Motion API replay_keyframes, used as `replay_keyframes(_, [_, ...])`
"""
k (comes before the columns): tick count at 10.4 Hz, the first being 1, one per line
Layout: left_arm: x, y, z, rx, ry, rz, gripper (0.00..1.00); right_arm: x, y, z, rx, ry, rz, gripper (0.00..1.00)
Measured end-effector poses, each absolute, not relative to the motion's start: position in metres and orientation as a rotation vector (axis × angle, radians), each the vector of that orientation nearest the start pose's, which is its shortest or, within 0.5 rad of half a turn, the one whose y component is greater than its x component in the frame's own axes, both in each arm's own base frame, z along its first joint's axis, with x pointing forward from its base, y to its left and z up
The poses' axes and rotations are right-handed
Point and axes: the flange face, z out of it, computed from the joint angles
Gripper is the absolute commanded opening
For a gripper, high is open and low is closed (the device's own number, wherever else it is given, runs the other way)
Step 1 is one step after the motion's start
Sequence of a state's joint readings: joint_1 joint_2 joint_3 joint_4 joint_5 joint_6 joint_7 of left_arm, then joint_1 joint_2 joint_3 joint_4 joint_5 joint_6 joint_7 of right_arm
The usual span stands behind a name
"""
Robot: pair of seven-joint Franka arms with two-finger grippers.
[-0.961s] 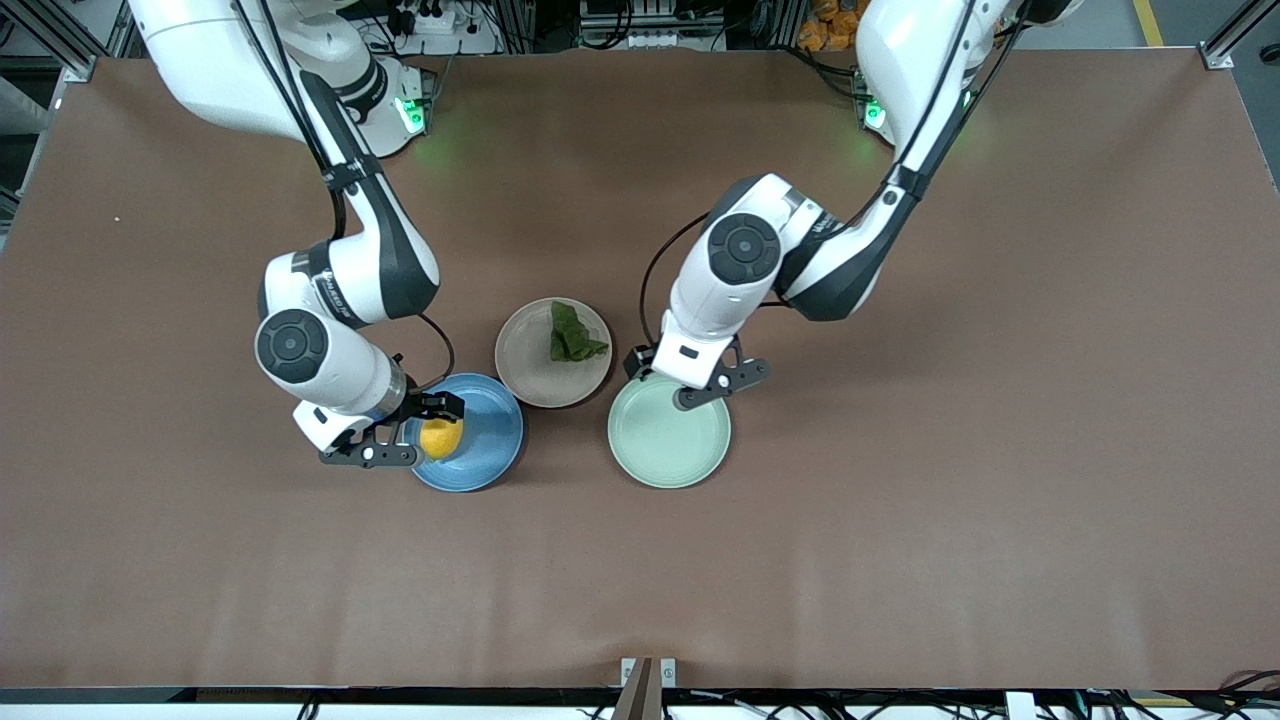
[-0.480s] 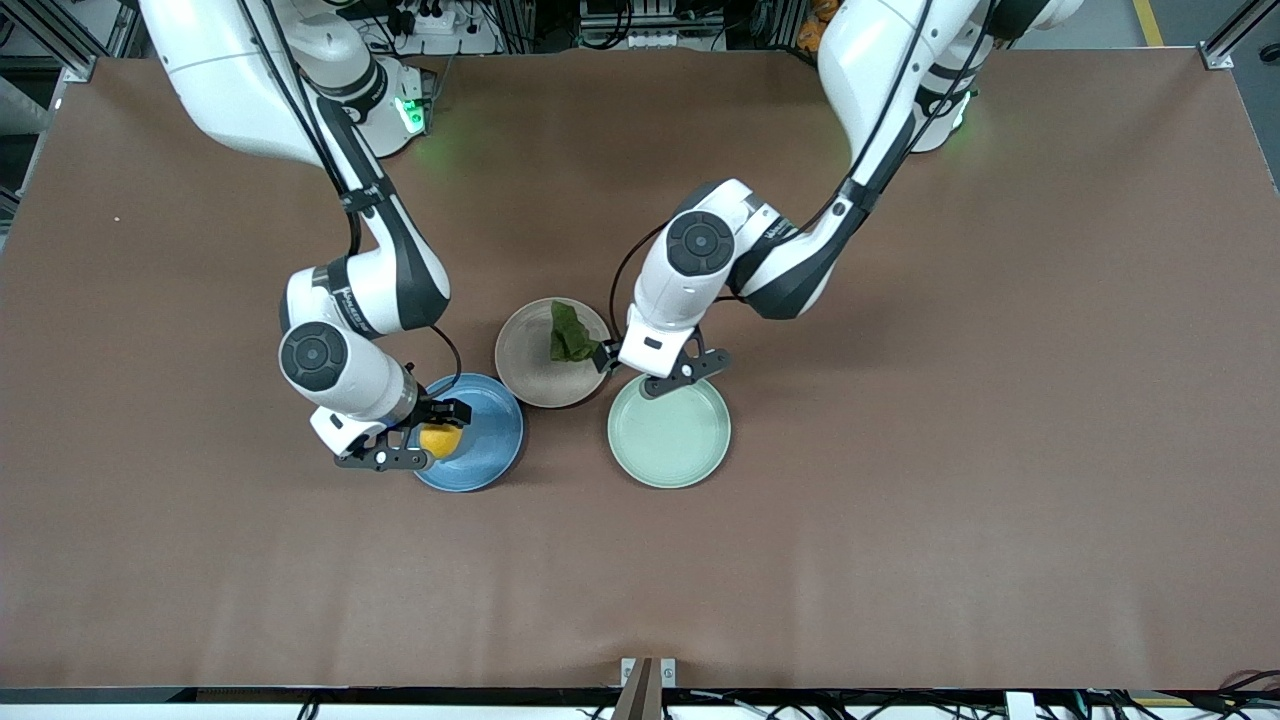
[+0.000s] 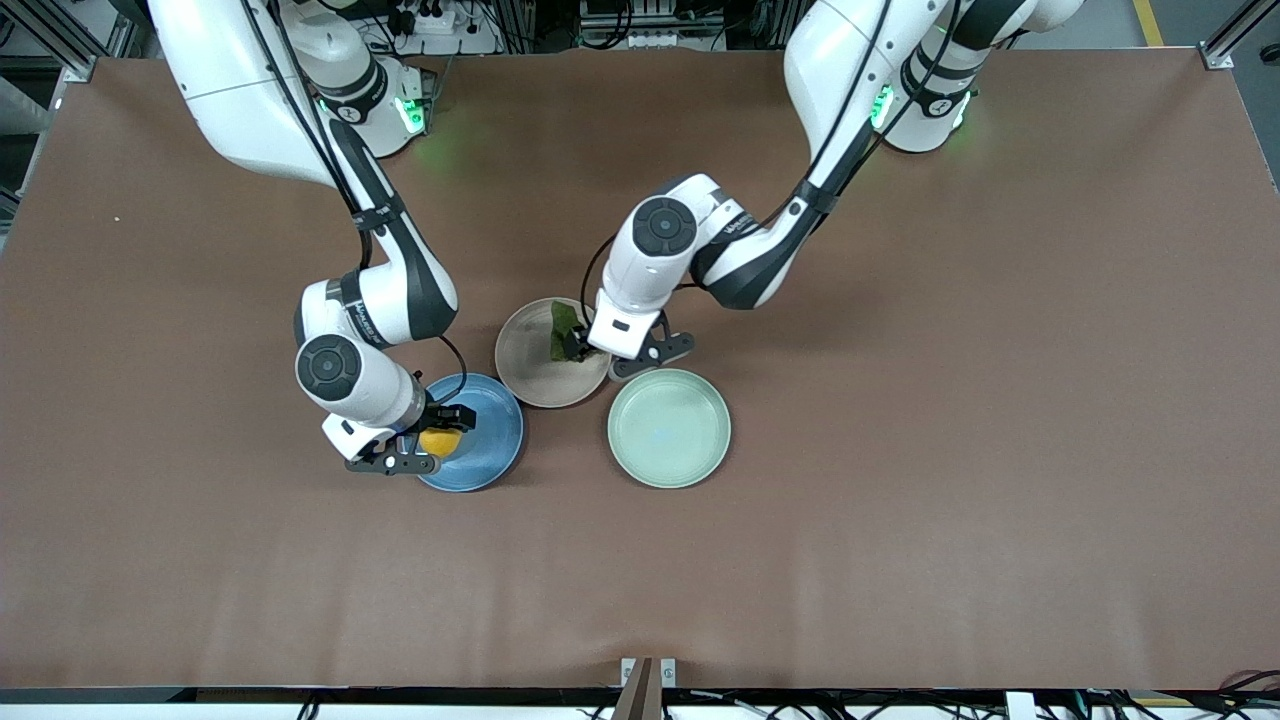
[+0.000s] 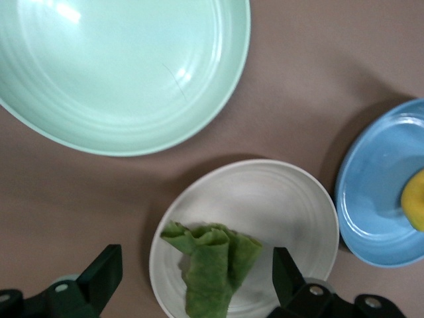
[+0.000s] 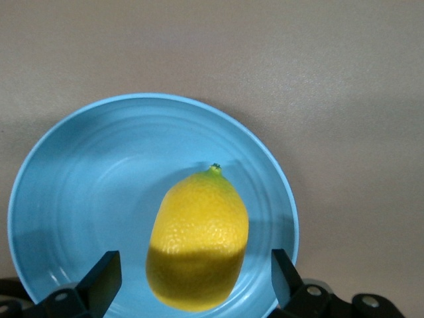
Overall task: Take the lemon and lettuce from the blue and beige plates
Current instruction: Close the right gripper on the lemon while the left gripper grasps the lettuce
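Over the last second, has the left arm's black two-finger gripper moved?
Yes. The left gripper moved off the pale mint green plate to over the dark green lettuce on the beige plate.

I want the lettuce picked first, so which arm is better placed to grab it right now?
Left. The left gripper hangs open over the beige plate, fingers either side of the lettuce. The right gripper is open around the lemon.

Left gripper open above lettuce on beige plate; green plate and blue plate adjacent.
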State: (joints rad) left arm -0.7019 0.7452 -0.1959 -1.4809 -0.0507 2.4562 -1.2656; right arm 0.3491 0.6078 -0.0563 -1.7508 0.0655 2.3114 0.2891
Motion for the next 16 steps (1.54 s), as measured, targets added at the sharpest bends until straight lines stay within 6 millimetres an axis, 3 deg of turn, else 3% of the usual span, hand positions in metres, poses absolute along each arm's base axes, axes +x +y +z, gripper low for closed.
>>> replay_keyframes(3, [0.474,-0.576,0.250,-3.361,-0.891,-0.006,1.00,0.632,0.195,0.210,-3.138,0.052,0.056,0.97])
replay_keyframes(7, [0.444,-0.598,0.216,-3.355,-0.832,-0.090,1.00,0.631,0.195,0.201,-3.141,0.051,0.066,0.50])
replay_keyframes(9, [0.437,-0.604,0.211,-3.366,-0.813,-0.105,1.00,0.632,0.195,0.202,-3.140,0.053,0.063,0.39])
replay_keyframes(14, [0.426,-0.612,0.197,-3.383,-0.784,-0.118,1.00,0.634,0.193,0.204,-3.140,0.057,0.059,0.32])
replay_keyframes(16, [0.424,-0.613,0.191,-3.380,-0.777,-0.116,1.00,0.638,0.193,0.213,-3.146,0.061,0.100,0.32])
